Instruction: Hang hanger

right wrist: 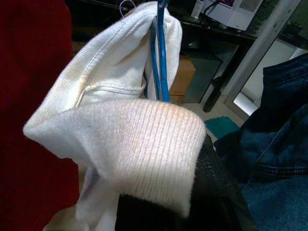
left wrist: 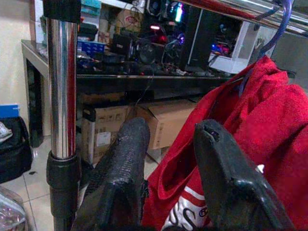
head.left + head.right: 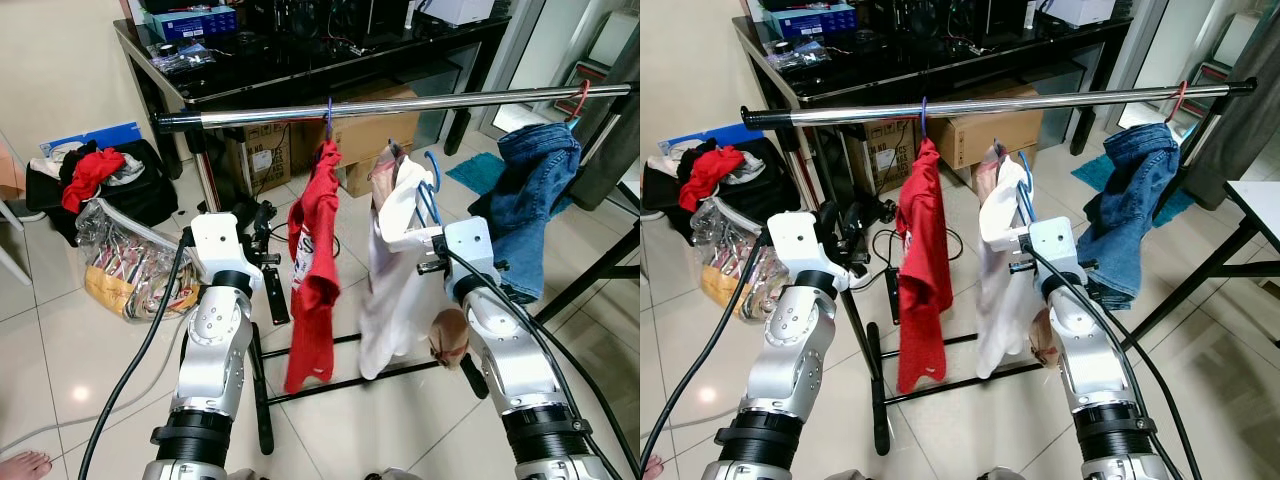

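Observation:
A chrome rail [image 3: 420, 103] spans the scene at chest height. A red shirt [image 3: 315, 260] hangs from it on a purple hanger [image 3: 328, 112], and blue jeans [image 3: 535, 195] hang on a red hanger [image 3: 580, 100] at the right end. My right gripper [image 3: 445, 238] is shut on a blue hanger [image 1: 160, 53] carrying a white garment [image 3: 390, 290], held below the rail between the shirt and the jeans. The white cloth folds over its finger [image 1: 211, 197]. My left gripper [image 2: 168, 168] stands open beside the red shirt [image 2: 269, 144], near the rack's upright post [image 2: 61, 96], holding nothing.
A black desk [image 3: 300, 70] with electronics and cardboard boxes [image 3: 360, 140] stands behind the rack. On the floor at left lie a clear bag of colourful items [image 3: 130, 265] and a black bag [image 3: 140, 195] with clothes. A person's foot [image 3: 22, 464] shows bottom left. A teal mat [image 3: 478, 170] lies far right.

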`<state>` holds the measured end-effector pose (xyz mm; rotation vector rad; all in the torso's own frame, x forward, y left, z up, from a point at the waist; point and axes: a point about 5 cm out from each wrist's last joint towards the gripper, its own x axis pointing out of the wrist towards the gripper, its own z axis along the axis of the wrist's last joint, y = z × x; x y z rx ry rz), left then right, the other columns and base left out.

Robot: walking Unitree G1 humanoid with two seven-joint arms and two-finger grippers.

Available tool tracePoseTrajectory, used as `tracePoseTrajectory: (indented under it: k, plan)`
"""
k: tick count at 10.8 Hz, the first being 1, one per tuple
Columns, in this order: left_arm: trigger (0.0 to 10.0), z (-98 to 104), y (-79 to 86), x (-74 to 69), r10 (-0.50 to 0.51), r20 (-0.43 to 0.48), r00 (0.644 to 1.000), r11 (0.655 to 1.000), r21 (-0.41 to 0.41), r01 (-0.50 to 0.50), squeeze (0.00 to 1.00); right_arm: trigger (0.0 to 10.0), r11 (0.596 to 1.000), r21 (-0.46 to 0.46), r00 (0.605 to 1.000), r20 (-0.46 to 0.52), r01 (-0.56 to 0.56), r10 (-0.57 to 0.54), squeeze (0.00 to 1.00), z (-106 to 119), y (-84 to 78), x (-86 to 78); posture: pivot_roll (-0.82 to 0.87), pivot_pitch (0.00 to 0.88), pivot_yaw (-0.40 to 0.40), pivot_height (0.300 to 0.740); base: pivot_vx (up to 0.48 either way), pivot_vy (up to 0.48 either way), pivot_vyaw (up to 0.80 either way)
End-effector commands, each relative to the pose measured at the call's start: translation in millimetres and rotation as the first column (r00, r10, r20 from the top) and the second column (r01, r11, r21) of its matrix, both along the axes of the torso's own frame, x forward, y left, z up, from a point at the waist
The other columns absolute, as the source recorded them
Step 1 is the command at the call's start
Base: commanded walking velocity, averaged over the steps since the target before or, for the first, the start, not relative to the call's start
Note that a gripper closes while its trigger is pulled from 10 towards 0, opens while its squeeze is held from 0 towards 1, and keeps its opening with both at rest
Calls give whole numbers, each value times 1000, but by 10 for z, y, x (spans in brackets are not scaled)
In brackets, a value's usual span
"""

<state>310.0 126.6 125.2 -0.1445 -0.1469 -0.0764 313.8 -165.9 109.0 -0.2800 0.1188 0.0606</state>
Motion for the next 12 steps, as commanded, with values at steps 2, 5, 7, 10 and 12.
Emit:
tracePoseTrajectory:
  k: [2, 5, 7, 10, 12]
  plan:
    - [10000, 19, 3, 12, -3, 6, 1000, 1000, 2, 3, 0, 10000, 1000, 6, 999, 41, -12, 12, 0, 71, 26, 11, 30, 0, -9, 723, 0, 0, 0]
    - [10000, 44, 29, 26, -2, 12, 1000, 1000, 11, 2, 0, 10000, 999, 31, 998, 64, -24, 22, 0, 77, 102, 10, 61, 0, -8, 723, 0, 0, 0]
    - [10000, 35, 25, 12, 2, 13, 1000, 1000, 11, -2, 0, 10000, 998, 41, 997, 72, -37, 34, 0, 90, 124, 7, 90, 7, -30, 723, 0, 0, 0]
    - [10000, 29, 67, -22, 26, 19, 999, 1000, 17, -26, 0, 10000, 997, 51, 995, 80, -66, 62, 0, 97, 160, 0, 101, 24, -66, 723, 0, 0, 0]
    - [10000, 3, 22, -50, 34, 13, 999, 999, 0, -34, 0, 10000, 996, 27, 994, 73, -81, 79, 0, 117, 167, 39, 97, 26, -79, 723, 0, 0, 0]
